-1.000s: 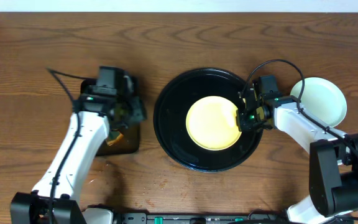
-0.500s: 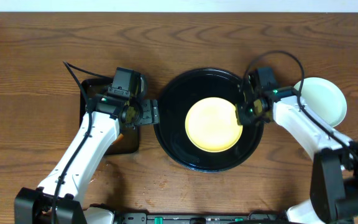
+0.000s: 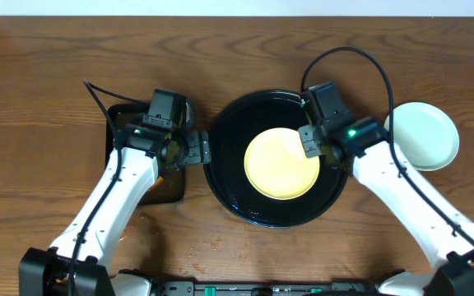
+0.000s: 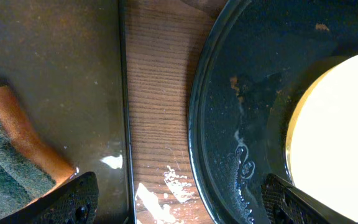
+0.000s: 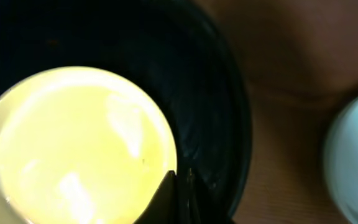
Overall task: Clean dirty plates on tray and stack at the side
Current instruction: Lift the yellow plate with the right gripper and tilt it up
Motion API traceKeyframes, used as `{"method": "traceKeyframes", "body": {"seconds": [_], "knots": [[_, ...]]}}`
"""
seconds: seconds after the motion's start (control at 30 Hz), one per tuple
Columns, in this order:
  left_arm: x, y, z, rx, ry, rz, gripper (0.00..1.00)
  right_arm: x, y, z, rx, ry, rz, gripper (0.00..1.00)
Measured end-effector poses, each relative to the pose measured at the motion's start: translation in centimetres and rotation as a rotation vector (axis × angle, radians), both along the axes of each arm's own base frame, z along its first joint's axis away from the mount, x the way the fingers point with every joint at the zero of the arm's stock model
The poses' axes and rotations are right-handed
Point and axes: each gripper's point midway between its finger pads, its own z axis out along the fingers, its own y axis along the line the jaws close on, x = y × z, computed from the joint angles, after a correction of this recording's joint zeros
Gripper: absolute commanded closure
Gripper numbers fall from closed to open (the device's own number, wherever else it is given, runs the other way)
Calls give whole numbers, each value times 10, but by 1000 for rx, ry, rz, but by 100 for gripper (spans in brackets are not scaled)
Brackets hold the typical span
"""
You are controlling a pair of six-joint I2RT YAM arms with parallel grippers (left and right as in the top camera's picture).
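Spanning the whole overhead view, the wooden worktop (image 3: 48,66) carries the round black tray (image 3: 229,177) at centre frame. The yellow plate (image 3: 280,163) lies flat inside it, slightly right of the tray's middle. A pale blue plate (image 3: 425,136) rests on the wood at right of frame, well clear of the tray rim. I cannot tell whether another plate lies under it.

The right hand (image 3: 309,141) hangs over the yellow plate's right edge. In its wrist view the fingers (image 5: 169,196) are shut above that rim, with nothing pinched between them.

The left hand (image 3: 194,150) hangs over the strip of wood between the tray and the small rectangular tray (image 3: 161,191) at left. Its fingertips (image 4: 79,198) are spread wide with nothing between them.

A sponge (image 4: 8,152) lies in that rectangular tray, at lower left of the left wrist view.

The right arm is nearer the plate, which is round and has no long axis. The blue plate lies to its right, the likely direction for stacking.
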Motion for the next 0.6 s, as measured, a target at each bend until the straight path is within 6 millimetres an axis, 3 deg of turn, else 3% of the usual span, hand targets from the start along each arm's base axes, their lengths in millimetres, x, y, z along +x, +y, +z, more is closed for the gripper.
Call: {"method": "traceKeyframes", "body": {"seconds": [0.1,0.23,0.37,0.57,0.6], "knots": [[0,0,0,0,0,0,15,3,-12,-25,78,109,-26,84],[0,0,0,0,0,0,15,0,-24,-64,234,285,-38,69],[0,0,0,0,0,0,15,-5,-28,-98,368,420,-45,65],[0,0,-1,0,2,0,15,-14,-8,-117,529,511,50,78],[0,0,-1,0,2,0,15,-14,-6,-117,537,511,56,87]]}}
